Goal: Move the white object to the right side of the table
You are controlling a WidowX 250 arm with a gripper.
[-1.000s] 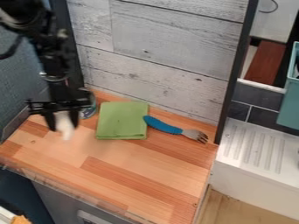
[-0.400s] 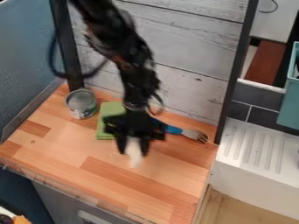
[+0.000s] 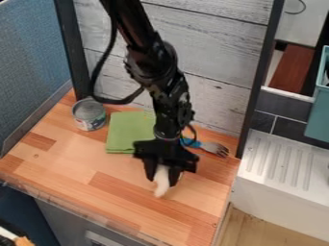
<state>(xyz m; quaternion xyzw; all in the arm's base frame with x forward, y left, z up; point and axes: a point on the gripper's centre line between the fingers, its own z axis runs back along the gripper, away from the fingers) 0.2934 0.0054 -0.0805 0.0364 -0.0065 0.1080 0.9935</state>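
Fingers [image 3: 174,175] of the black gripper [image 3: 162,178], two in number, pinch one white object [image 3: 160,186]: its upper part sits between them, one finger on either side, and its lower end sticks out below the fingertips. Whether that end touches the surface underneath, I cannot tell.

Largest first: one wooden table [image 3: 83,168], made of light and darker strips. One black robot arm [image 3: 170,103] comes over its back edge, with one gripper hanging at its end, right of the table's middle and nearer the right edge than the left. One green cloth [image 3: 128,130], folded into a flat square, lies by the back edge, left of the gripper and partly behind the arm. One metal can [image 3: 89,115] with a label stands upright near the back left corner, just beside the cloth. One fork [image 3: 212,147] lies near the back right corner, its blue handle partly hidden by the arm and its prongs pointing toward the right edge. The one white object, pale and narrow, is over the right half of the table, in front of the fork and cloth.
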